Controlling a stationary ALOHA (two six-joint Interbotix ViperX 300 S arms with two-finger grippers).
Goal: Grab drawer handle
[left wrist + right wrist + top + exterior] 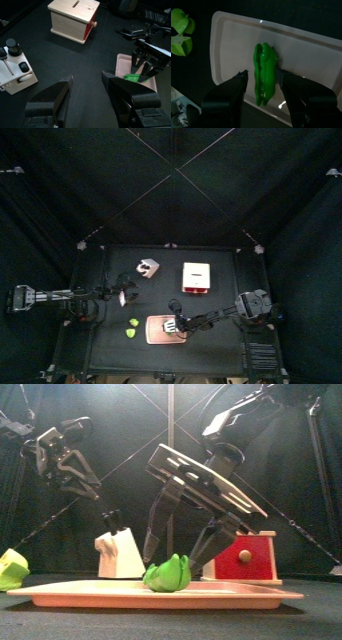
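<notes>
The cream box stands at the back right of the table, its red-orange front facing the table's front. The drawer handle is a small round pull in the middle of that face; it also shows in the left wrist view. My left gripper is open and empty, hanging left of the box and well away from the handle. My right gripper is open, low over the pinkish tray, its jaws on either side of a green piece.
A white-grey block holding black-handled tools stands left of the box, close to my left gripper. Two more green pieces lie on the table left of the tray. Black curtains close the table in.
</notes>
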